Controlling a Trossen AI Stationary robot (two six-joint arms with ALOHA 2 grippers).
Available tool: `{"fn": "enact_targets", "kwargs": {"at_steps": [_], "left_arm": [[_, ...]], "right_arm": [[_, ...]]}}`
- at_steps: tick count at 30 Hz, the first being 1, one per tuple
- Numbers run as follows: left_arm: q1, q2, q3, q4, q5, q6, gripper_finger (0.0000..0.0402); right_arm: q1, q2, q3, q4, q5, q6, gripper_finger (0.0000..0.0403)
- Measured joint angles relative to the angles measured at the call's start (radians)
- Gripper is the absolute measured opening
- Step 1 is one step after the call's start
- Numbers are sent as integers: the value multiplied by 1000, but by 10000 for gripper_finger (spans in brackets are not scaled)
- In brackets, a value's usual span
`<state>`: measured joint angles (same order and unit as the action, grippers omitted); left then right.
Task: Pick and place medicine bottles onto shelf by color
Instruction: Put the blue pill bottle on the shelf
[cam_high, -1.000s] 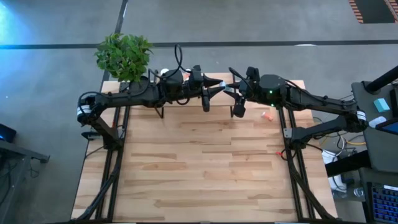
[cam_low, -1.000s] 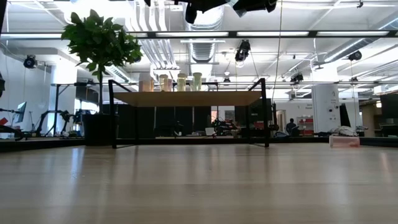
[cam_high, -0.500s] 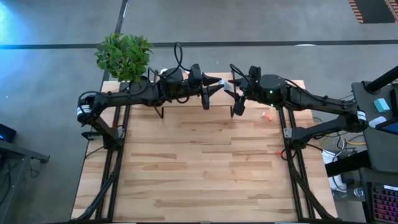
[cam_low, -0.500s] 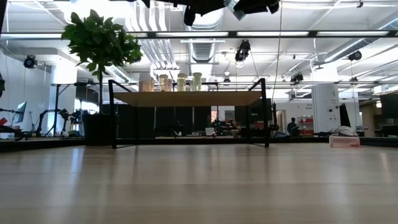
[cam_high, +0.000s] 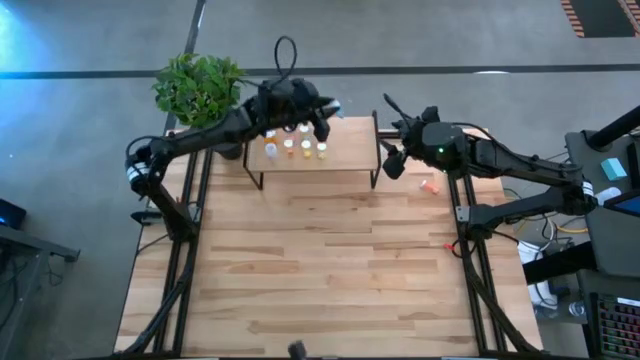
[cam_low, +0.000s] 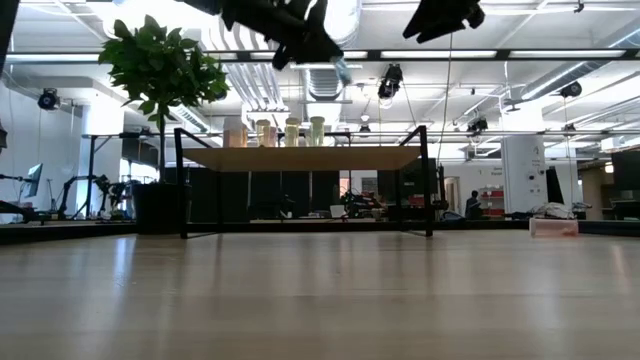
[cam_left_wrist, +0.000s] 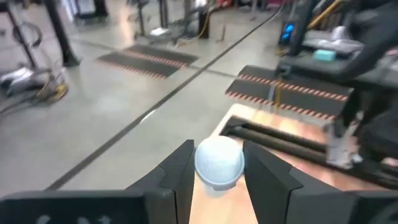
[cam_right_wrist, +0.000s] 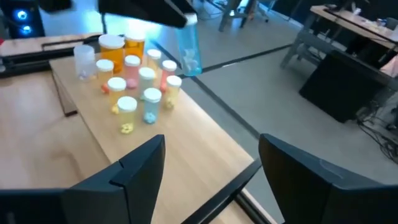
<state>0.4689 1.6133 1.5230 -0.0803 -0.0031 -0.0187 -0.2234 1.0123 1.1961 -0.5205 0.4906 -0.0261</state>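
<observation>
The butcher-block worktop (cam_high: 320, 270) carries the shelf (cam_high: 350, 148) at its far edge. Capped medicine bottles (cam_high: 295, 147) stand clustered on the shelf's left part; an orange bottle (cam_high: 431, 186) lies on the worktop beside it.

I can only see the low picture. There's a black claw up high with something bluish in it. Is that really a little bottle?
Observer: Yes. The left wrist view shows the left gripper shut on a blue bottle with a round white cap.
Operator: Where is it, over the shelf?
Observer: From above, the left gripper hangs over the far edge of the shelf.
Operator: Is the other claw holding one too?
Observer: No. The right gripper is open and empty, just off the shelf's right end.
Operator: Any bottles left on the table?
Observer: One orange bottle lies on the table right of the shelf.
</observation>
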Motion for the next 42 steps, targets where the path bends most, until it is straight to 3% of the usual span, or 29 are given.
{"fn": "enact_targets", "kwargs": {"at_steps": [10, 22, 42], "left_arm": [[88, 133, 89, -96, 67, 54, 104], [82, 345, 390, -450, 44, 182, 105], [87, 376, 382, -485, -9, 191, 105]], "right_arm": [[0, -15, 0, 1, 37, 28, 247], [0, 2, -17, 17, 54, 27, 249], [0, -3, -72, -8, 60, 51, 231]]}}
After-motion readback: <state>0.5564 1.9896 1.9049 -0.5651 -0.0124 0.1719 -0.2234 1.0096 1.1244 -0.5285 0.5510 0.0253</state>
